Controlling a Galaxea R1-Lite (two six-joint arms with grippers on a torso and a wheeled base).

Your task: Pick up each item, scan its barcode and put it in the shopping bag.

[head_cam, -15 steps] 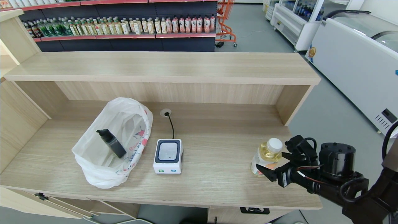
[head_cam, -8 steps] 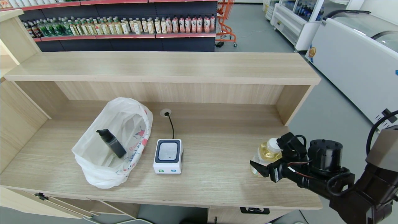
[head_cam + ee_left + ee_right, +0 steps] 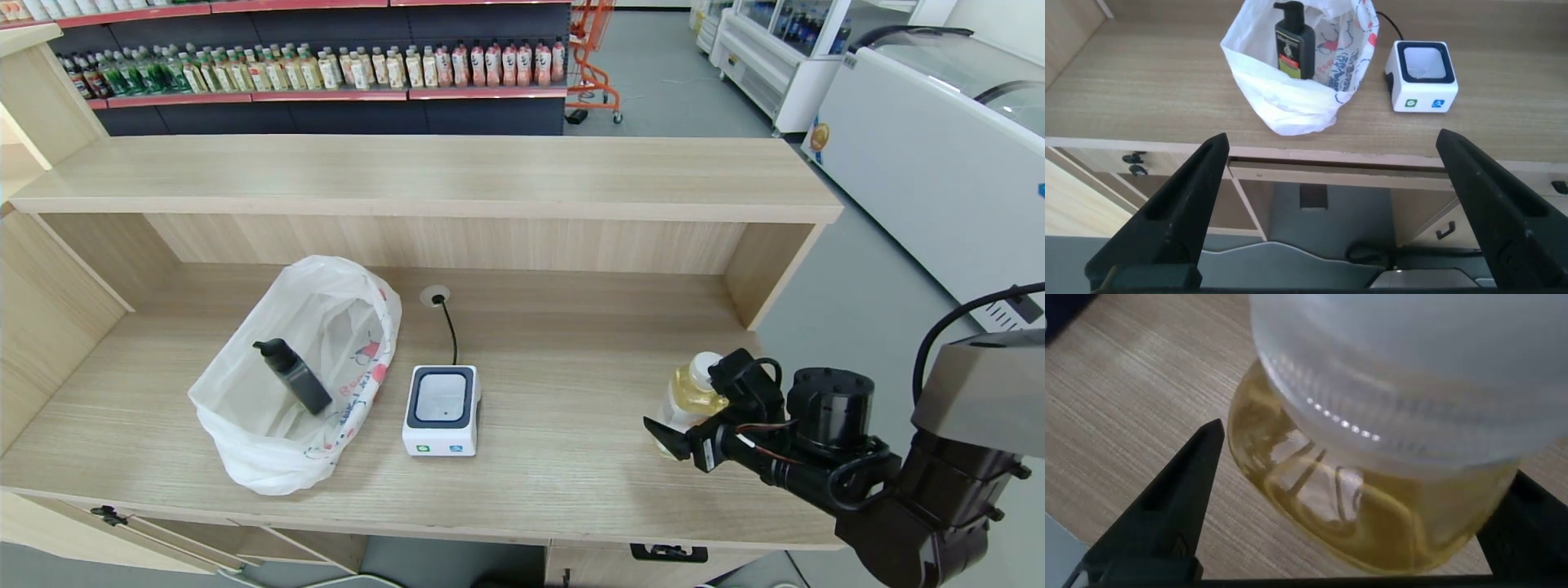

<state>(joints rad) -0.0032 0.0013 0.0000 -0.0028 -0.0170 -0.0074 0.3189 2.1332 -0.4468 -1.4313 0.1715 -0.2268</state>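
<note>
Now yellow bottle (image 3: 691, 385) stands on table (image 3: 571, 482), right tool (image 3: 692, 408) spread around it. Scanner (image 3: 442, 408) at its 9 o'clock, bag (image 3: 245, 445) farther. Left tool (image 3: 1333, 143) spread.

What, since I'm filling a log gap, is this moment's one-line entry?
right gripper: open around yellow-liquid bottle | left gripper: open | shopping bag: holds black pump bottle | scanner: beside bag

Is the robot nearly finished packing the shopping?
About halfway. The black pump bottle already sits in the shopping bag. The right gripper is open around the yellow drink bottle, which stands on the counter, not yet gripped. Left to do: lift it, show it to the scanner, and drop it in the bag.
</note>
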